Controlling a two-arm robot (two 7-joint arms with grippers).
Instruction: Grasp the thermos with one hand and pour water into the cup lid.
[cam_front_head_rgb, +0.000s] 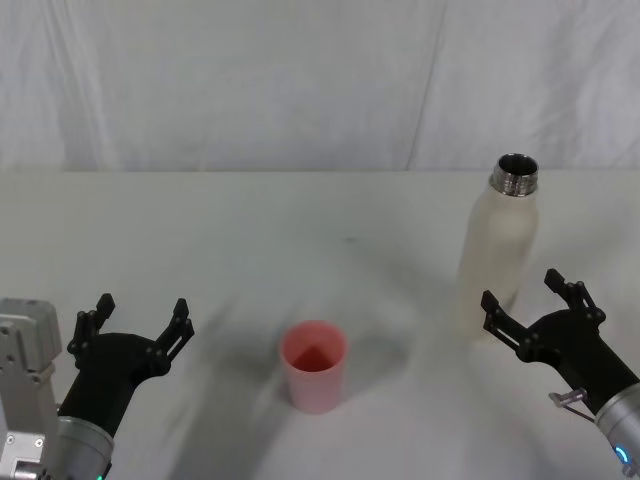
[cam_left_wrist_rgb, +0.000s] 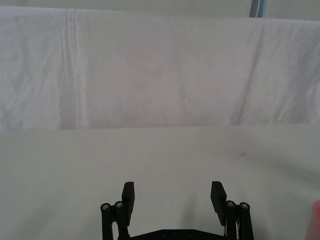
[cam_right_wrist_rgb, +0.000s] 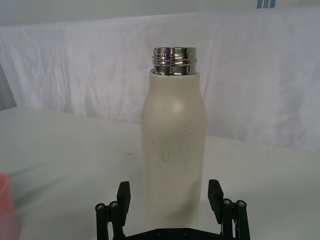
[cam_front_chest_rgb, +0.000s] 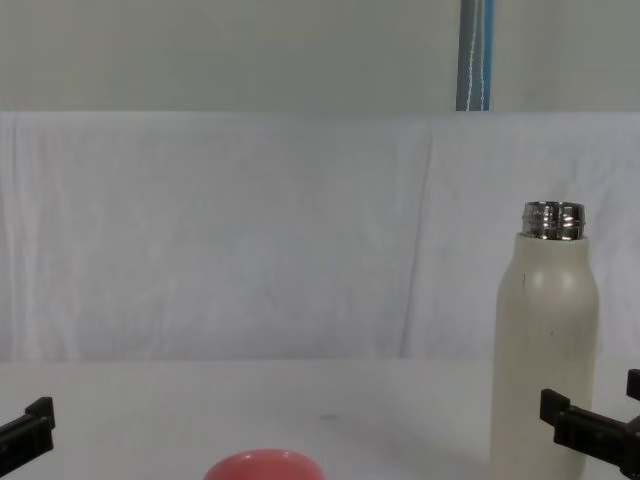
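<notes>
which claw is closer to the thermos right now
Right. The right claw sits open just in front of the thermos, its base between the fingers. The left claw is far across the table, beyond the cup lid.

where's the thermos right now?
The thermos stands upright on the table's right side in the head view, lid off, right of the cup lid, with the open right gripper just in front of its base.
</notes>
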